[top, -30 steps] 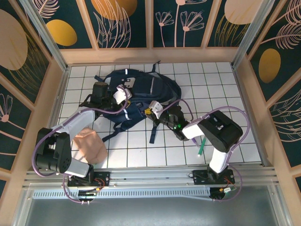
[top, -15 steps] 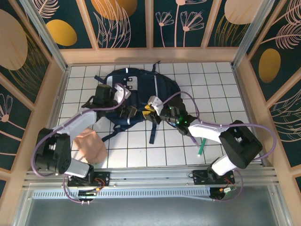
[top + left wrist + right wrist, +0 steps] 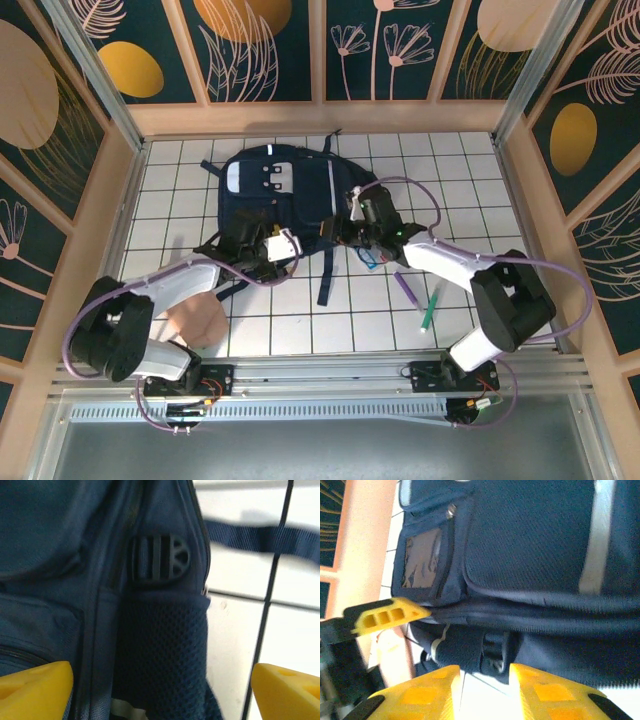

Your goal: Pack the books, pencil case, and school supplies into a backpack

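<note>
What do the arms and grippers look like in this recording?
The left arm and right arm have white and black links, with purple cables looping alongside. The left gripper and right gripper have yellow fingers.

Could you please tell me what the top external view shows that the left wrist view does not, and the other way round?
Top external gives the layout: the purple pen and green pen lying on the tiles near the right arm, a tan pouch by the left arm, and the right pincer at the backpack's edge. Left wrist gives close detail: a black buckle above a mesh side pocket, with the left pincer open over them. Both show the backpack and a strap on white tiles.
</note>
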